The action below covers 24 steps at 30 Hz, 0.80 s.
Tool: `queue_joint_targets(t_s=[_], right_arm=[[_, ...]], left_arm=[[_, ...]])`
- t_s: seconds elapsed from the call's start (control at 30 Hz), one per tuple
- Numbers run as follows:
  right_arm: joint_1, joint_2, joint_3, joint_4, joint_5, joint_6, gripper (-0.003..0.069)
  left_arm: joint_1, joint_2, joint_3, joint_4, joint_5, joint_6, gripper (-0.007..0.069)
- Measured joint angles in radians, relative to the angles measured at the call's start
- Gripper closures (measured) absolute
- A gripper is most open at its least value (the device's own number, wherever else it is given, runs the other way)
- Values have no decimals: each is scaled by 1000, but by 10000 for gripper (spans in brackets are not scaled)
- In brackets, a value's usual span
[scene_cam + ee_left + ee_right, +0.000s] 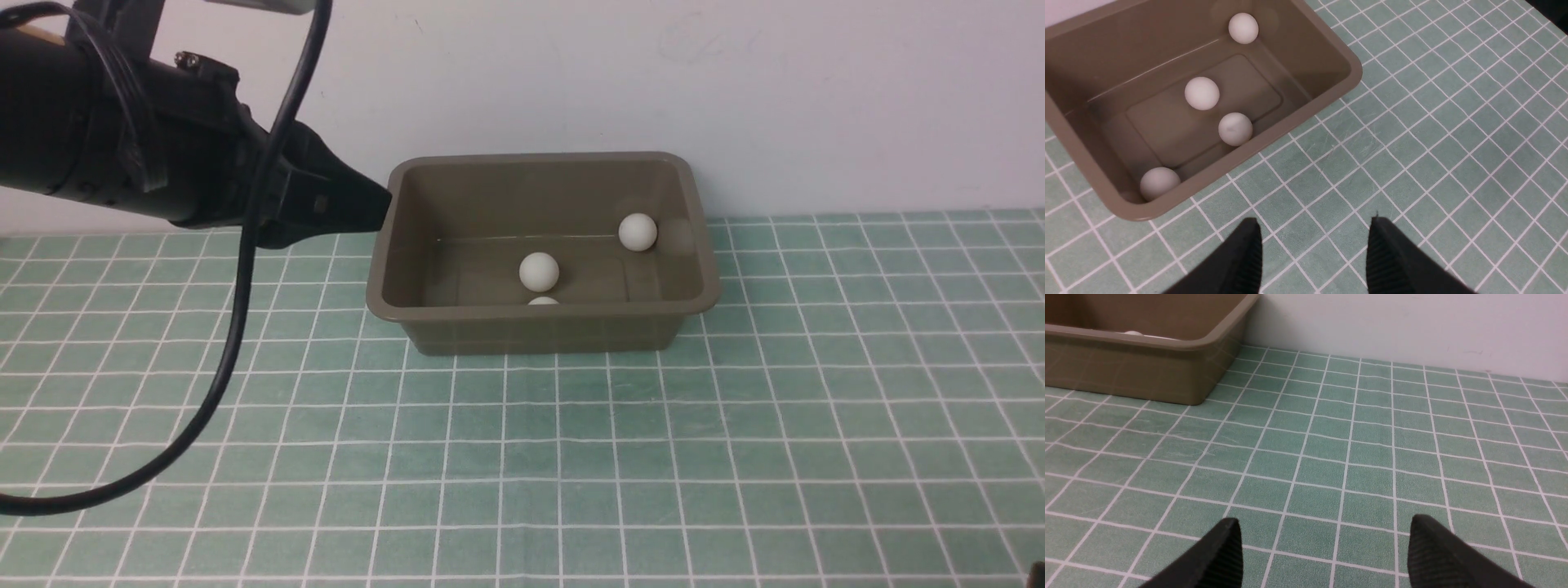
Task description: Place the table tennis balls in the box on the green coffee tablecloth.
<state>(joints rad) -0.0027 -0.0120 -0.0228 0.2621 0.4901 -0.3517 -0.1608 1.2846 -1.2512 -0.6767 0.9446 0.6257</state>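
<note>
Lying nearest, the green checked tablecloth (571,474) covers the table up to the white wall (735,82). The right gripper (1323,555) hovers low over bare cloth, jaws spread wide, holding nothing. The left gripper (1312,241) hangs above the cloth beside the box's left end, jaws parted, empty. Farther back, the olive-brown box (531,331) stands on the cloth against the wall. All four white balls (1202,93) lie inside it, apart from one another.

The box (543,327) stands on the green coffee tablecloth (735,457) near its far edge; four table tennis balls (1202,93) lie inside it.
</note>
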Motion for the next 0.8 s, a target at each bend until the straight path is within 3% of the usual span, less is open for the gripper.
queue_joint_targets(t_s=[0.4, 0.6, 0.8], right_arm=[[0, 0, 0, 0, 1, 0, 166], [0, 0, 0, 0, 1, 0, 166], [0, 0, 0, 0, 1, 0, 166]], left_arm=[[1, -373, 43, 252, 19, -101, 300], [86, -629, 218, 273, 22, -109, 300], [145, -732, 382, 282, 4, -109, 300]])
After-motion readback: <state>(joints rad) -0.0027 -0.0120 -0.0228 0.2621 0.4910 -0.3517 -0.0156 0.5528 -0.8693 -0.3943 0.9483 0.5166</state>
